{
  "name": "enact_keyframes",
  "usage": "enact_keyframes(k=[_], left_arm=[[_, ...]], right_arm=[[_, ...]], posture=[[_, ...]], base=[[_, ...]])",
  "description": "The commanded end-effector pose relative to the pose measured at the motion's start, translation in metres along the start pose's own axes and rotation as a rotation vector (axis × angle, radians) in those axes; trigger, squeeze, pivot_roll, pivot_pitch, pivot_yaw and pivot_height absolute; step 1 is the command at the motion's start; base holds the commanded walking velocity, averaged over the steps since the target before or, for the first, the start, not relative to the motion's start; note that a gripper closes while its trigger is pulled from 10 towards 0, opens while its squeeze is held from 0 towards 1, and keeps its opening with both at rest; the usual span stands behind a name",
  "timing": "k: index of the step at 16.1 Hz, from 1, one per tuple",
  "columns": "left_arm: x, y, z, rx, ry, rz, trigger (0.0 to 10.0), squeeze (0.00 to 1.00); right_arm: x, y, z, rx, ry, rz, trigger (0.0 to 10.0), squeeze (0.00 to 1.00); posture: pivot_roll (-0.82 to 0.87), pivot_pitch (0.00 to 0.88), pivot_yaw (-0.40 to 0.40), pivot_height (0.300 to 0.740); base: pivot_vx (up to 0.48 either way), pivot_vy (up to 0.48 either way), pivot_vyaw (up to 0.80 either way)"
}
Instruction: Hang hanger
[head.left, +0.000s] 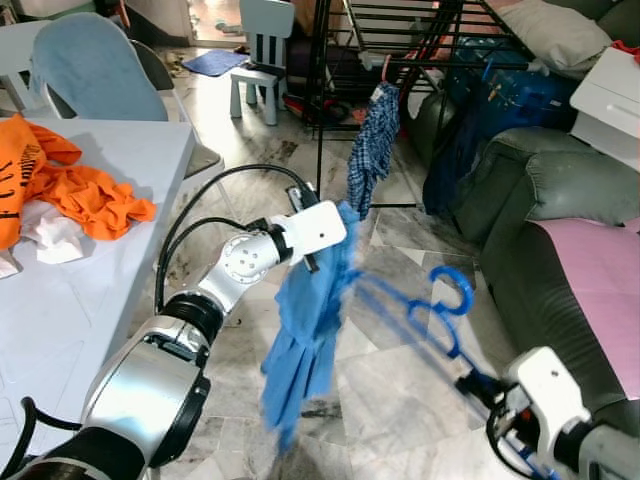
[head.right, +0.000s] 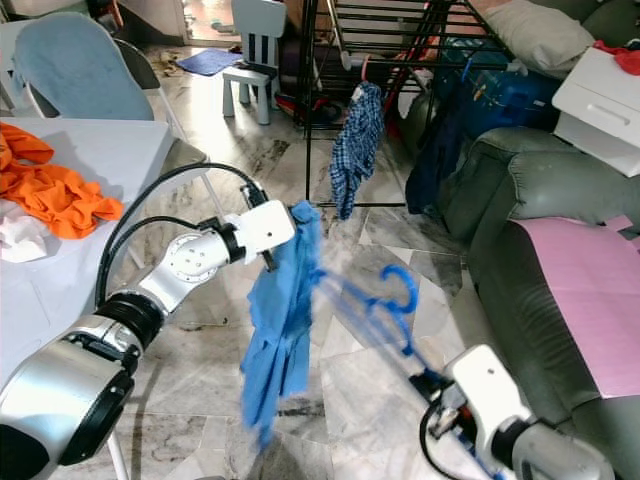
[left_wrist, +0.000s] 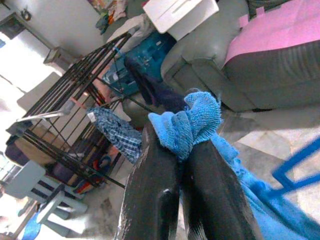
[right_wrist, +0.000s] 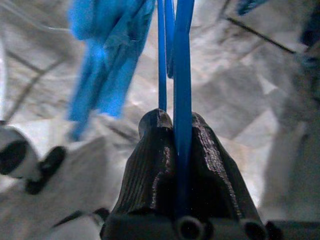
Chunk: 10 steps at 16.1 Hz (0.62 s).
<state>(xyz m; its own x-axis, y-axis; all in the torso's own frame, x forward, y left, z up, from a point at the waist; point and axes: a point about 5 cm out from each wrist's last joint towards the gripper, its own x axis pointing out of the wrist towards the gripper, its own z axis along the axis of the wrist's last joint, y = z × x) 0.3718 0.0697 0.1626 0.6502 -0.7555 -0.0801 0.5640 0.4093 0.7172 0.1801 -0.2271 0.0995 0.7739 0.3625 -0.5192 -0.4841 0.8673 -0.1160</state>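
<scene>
A blue plastic hanger (head.left: 430, 310) slants over the floor with its hook (head.left: 455, 290) up at the right, blurred by motion. My right gripper (right_wrist: 176, 131) is shut on its lower bar, low at the right (head.left: 478, 385). A blue cloth garment (head.left: 305, 330) hangs limp from my left gripper (left_wrist: 184, 150), which is shut on its bunched top edge at mid-height (head.left: 340, 225). The hanger's far end reaches into the garment. A black drying rack (head.left: 400, 40) stands behind, with a checked blue garment (head.left: 370, 150) hung on it.
A white table (head.left: 110, 160) at the left bears an orange garment (head.left: 70, 185) and white cloth. A grey sofa (head.left: 540, 220) with a pink cover stands at the right. A chair (head.left: 90, 70) and a small white chair (head.left: 262, 50) stand further back on marble floor.
</scene>
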Motion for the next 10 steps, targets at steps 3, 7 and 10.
enact_keyframes(k=[3,7,10], left_arm=[[0.005,0.007,0.013,0.012,-0.067,-0.004,10.0,0.00],[0.006,0.002,0.011,0.015,-0.051,-0.020,10.0,0.00],[0.006,-0.005,0.003,0.033,0.010,-0.036,10.0,0.00]], right_arm=[[0.001,-0.009,-0.001,-0.020,-0.008,-0.053,10.0,0.00],[-0.001,0.000,0.002,-0.022,-0.031,0.017,10.0,0.00],[-0.018,0.014,0.025,-0.020,-0.132,0.199,10.0,0.00]], posture=[[0.00,0.000,-0.072,0.740],[0.00,0.000,-0.071,0.740],[-0.01,0.000,-0.067,0.740]], base=[[0.000,0.000,0.00],[0.000,0.000,0.00],[0.000,0.000,0.00]])
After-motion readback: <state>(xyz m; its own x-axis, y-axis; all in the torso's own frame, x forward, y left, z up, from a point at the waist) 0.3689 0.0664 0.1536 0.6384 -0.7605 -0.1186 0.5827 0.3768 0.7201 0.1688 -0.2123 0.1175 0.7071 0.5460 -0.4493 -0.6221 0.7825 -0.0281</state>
